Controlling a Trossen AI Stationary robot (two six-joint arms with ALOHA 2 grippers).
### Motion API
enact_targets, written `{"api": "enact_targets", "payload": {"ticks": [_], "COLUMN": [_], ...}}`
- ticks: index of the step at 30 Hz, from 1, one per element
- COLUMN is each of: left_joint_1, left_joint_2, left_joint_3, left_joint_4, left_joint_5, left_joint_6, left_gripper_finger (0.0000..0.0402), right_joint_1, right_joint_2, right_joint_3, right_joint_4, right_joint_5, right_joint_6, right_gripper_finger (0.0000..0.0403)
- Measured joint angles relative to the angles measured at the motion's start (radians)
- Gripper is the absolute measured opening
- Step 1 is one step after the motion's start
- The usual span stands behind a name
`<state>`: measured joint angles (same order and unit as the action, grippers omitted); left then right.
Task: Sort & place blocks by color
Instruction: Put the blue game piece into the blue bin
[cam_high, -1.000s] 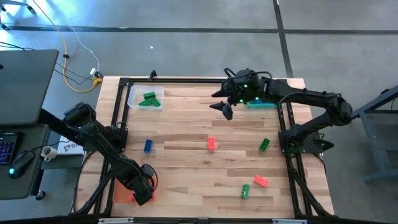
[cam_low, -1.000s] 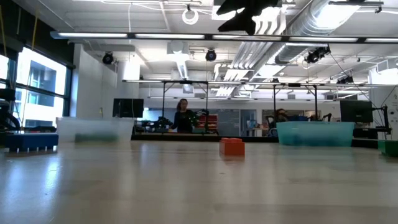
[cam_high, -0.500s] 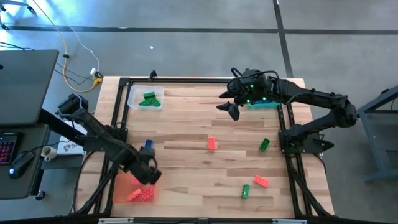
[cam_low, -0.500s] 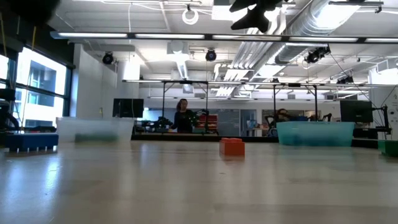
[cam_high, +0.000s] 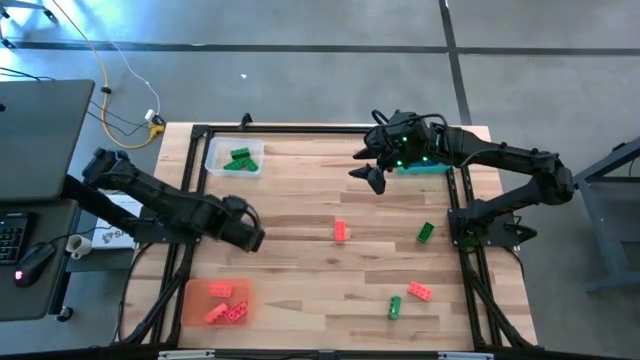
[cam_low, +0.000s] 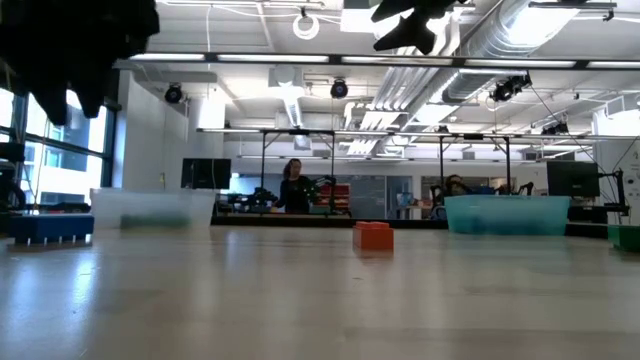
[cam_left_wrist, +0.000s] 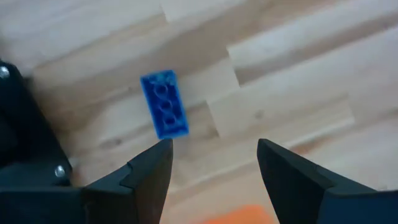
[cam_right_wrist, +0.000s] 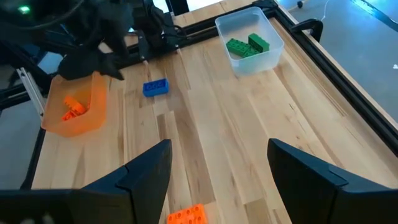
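Left hand (cam_left_wrist: 214, 158): hanging open and empty just above the small blue studded plastic brick (cam_left_wrist: 164, 112) at the tabletop's (cam_high: 300, 215) nine o'clock.
Risk: brick lying askew to the fingers; closing could be nudging it aside.
Right hand (cam_high: 368, 165): waiting open, empty, around one o'clock.

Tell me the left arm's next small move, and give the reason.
Probably lower the left gripper straight onto the blue block. Its fingers are open and empty, the block lies flat on the wooden table just ahead of them, and three red blocks already sit in the orange tray.
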<state>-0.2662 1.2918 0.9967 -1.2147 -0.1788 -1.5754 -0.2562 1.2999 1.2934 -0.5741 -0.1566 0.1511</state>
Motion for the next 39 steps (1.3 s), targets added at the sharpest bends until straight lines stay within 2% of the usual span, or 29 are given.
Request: {"api": "enact_targets", "payload": {"ticks": [5,9,13,21,27,39], "left_joint_1": [0.091,0.134,0.154,0.183,0.197,0.197], "left_joint_2": [0.0,-0.008,-0.008,-0.008,-0.008,-0.008], "left_joint_3": [-0.076,-0.143,-0.187,-0.285,-0.331,-0.363], "left_joint_4": [0.021,0.105,0.173,0.203,0.314,0.308], "left_joint_5": [0.009,0.044,0.045,0.066,0.089,0.089], "left_joint_6": [0.037,0.027,0.026,-0.02,-0.019,-0.042], "left_gripper_finger": [0.0223,0.0223,0.0223,0.0223,0.0223,0.0223], "right_joint_1": [0.002,0.002,0.002,0.002,0.002,0.002], "right_joint_2": [0.0,0.0,0.0,0.0,0.0,0.0], "right_joint_3": [0.0,0.0,0.0,0.0,0.0,0.001], "right_joint_4": [-0.002,-0.006,-0.006,-0.005,-0.005,0.003], "right_joint_5": [0.0,0.0,0.0,0.0,0.0,0.001], "right_joint_6": [0.002,0.006,0.006,0.006,0.006,0.006], "right_gripper_finger": [0.0252,0.0252,0.0252,0.0252,0.0252,0.0252]}}
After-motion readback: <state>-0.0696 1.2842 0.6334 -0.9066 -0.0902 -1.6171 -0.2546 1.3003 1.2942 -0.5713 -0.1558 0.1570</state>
